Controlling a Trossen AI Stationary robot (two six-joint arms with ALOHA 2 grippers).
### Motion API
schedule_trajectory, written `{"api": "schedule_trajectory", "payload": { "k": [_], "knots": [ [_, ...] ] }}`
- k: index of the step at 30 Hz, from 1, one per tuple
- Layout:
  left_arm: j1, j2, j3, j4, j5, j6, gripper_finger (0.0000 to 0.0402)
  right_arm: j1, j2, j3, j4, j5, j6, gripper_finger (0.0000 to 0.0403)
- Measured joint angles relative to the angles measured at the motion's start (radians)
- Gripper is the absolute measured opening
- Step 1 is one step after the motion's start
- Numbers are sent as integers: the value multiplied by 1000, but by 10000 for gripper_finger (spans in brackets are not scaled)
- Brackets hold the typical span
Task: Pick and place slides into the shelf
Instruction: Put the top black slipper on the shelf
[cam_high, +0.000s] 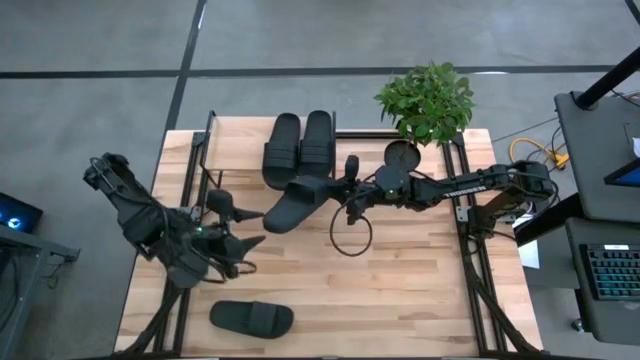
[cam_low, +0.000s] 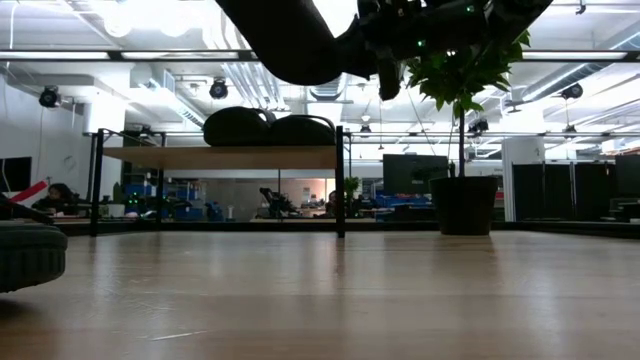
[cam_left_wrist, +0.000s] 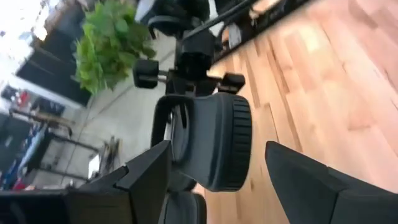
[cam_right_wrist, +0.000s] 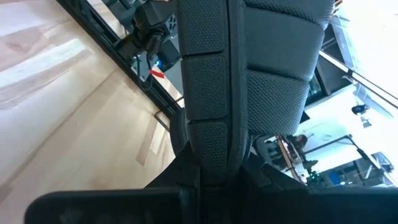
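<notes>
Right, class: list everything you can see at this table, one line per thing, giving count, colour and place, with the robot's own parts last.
Slides on shelf: two, black, side by side at the shelf's right end.
Held slide: one, black, lifted above the table's middle.
Loose slide: one, black, on the table's near edge.
Shelf: one, light wood with black frame, at the table's back.
Potted plant: one, green leaves, dark pot, back right of the table.
Table: one, light wood.
Left tool: open, empty, over the table's left.
Right tool: shut on the held slide.
</notes>
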Motion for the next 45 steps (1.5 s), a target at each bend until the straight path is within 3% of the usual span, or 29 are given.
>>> {"api": "schedule_trajectory", "payload": {
  "k": [6,12,16,23,39,42,45],
  "knots": [
    [-1,192,204,-261,0,-143,244,0,0,0,-16,0,12,37],
    [-1,338,311,-503,-64,-281,244,0,0,0,-24,0,14,37],
    [-1,367,348,-510,-94,-282,244,0,0,0,-44,0,15,37],
    [45,353,338,-463,-26,-279,244,0,0,0,-39,-1,10,37],
    [114,355,299,-366,-9,-186,243,0,0,0,-8,-9,-4,37],
    [126,355,299,-353,-9,-177,224,0,0,0,-9,-9,-4,37],
    [141,355,299,-353,-9,-175,179,1,0,0,-7,-9,-4,37]
  ]
}}
